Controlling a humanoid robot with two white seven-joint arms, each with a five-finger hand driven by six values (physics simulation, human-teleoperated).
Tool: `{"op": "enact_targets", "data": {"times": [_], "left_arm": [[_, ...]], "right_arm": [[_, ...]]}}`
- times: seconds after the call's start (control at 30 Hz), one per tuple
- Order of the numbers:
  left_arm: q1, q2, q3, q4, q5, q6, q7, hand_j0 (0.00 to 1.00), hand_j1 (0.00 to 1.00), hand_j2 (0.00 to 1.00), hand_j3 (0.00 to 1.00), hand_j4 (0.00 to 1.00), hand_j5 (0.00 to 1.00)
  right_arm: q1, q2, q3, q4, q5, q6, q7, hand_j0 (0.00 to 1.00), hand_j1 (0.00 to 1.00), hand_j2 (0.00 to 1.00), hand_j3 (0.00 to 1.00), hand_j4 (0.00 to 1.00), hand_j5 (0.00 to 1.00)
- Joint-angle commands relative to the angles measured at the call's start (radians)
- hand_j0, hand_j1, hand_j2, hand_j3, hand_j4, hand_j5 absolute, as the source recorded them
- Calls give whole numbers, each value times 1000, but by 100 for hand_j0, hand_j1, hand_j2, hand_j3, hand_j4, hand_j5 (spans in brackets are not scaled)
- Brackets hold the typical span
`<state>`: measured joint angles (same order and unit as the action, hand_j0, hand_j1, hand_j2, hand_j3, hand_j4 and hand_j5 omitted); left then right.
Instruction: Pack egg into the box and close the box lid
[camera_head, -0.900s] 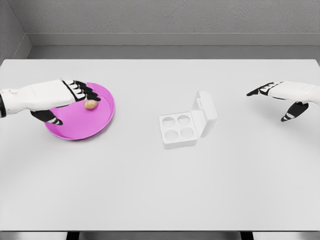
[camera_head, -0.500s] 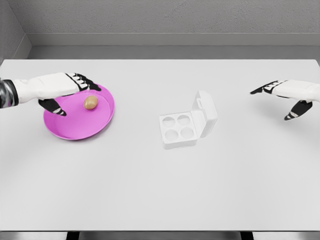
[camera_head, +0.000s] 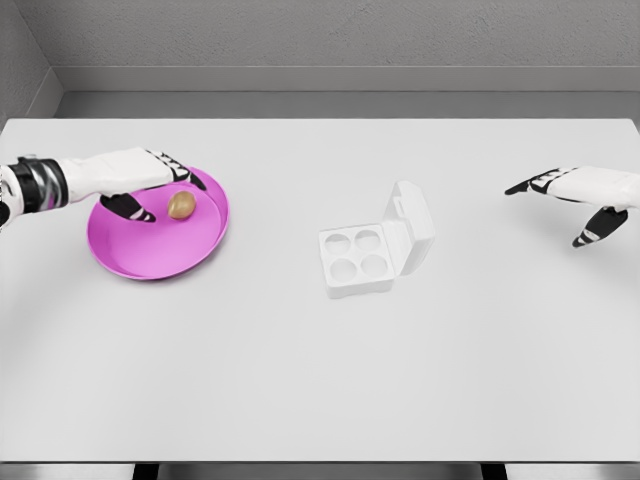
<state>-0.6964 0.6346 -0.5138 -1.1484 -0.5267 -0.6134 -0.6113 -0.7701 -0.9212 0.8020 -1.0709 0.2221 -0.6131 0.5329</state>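
Head view shows the egg on the pink plate near the table's left edge, left hand just beside it, fingers spread, holding nothing. Treat it as light, smooth and fragile; cradle its sides gently. The box sits mid-table, lid up; right hand idles open near the right edge.

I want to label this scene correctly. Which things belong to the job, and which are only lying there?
For the job:
- small brown egg
- white four-cup egg box, lid open
- left hand

Only there:
- round pink plate under the egg
- white table
- right hand

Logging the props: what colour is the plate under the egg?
Magenta pink: the round plate, clearest in the head view.
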Motion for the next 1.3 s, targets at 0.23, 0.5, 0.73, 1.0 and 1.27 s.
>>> {"op": "enact_targets", "data": {"times": [0.23,0.5,0.73,1.0,1.27], "left_arm": [[-2,-19,1,26,1,3,0,81,81,81,81,81,81],[-2,-23,1,45,-1,3,0,81,81,81,81,81,81],[-3,-50,1,70,-3,3,0,81,81,81,81,81,81],[-5,-52,3,73,-3,3,0,81,81,81,81,81,81],[-6,-64,3,110,-3,3,0,81,81,81,81,81,81]], "right_arm": [[3,1,-3,-1,-6,2,-5,100,100,100,100,100,100],[3,1,-1,2,-7,2,-5,100,100,100,100,100,100],[2,1,-1,5,-7,2,-2,100,100,100,100,100,100],[0,1,-1,14,-7,2,2,100,100,100,100,100,100],[2,-1,0,17,-7,2,4,100,100,100,100,100,100]]}}
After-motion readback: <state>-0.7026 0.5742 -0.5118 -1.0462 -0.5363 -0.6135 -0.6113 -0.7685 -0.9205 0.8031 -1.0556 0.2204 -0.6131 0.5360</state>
